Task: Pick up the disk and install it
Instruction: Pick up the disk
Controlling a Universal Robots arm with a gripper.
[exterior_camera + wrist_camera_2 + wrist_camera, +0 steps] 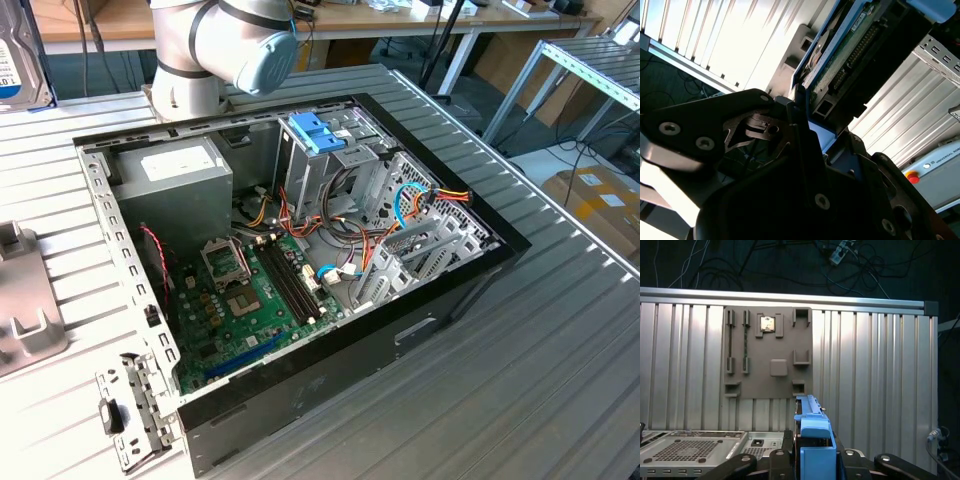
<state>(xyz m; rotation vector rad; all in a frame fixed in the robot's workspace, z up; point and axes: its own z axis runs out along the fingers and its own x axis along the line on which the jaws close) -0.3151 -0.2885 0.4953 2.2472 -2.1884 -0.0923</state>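
The disk (813, 432) shows edge-on in the first wrist view, a light-blue frame standing upright between dark gripper fingers. In the second wrist view its green circuit board and blue frame (847, 47) rise from my gripper (807, 125), which is shut on the disk's lower end. My gripper (815, 462) holds it above the ribbed metal table. At the exterior view's far left top corner, a corner of the disk (15, 65) with its white label shows, lifted off the table.
The open computer case (330, 380) lies on the table with its motherboard (250, 290), grey power supply (175, 170) and drive cage with blue tabs (320, 135). A grey fixture plate (770, 352) lies beside the case. The arm's base (215, 50) stands behind it.
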